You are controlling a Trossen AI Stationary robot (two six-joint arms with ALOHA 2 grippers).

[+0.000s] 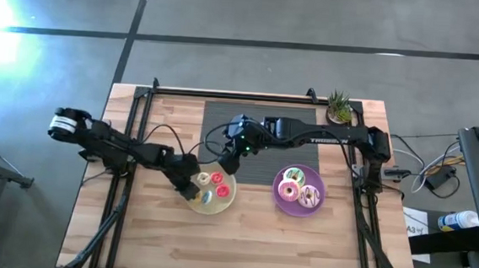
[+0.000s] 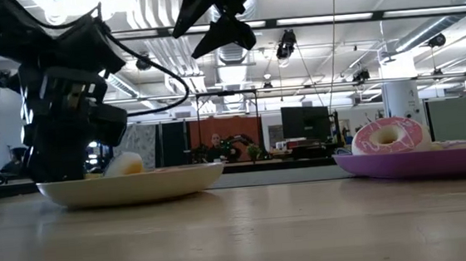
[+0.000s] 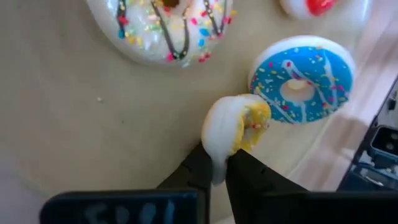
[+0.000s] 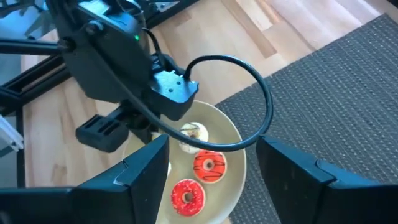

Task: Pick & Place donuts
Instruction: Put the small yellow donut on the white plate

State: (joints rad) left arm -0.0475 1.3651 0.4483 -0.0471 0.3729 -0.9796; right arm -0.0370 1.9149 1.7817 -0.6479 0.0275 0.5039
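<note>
Two plates are set on the desk [image 1: 249, 244]: a cream plate [image 1: 217, 207] on the left and a purple plate [image 1: 289, 207] on the right. On the cream plate several small donuts are seen: a red one [image 4: 187, 196], an orange-red one [image 4: 209, 165], a blue one [image 3: 303, 79] and a white sprinkled one [image 3: 166, 25]. A yellow donut [image 3: 237, 126] is pinched on edge between the clenched fingers of the left gripper [image 3: 214, 168], low over the cream plate. Larger pink and white donuts [image 1: 298, 189] lie on the purple plate. The right gripper [image 4: 211, 180] hangs above the cream plate, fingers spread and empty. The sorting is judged to be well along; whether the yellow donut is being set down or lifted cannot be told.
</note>
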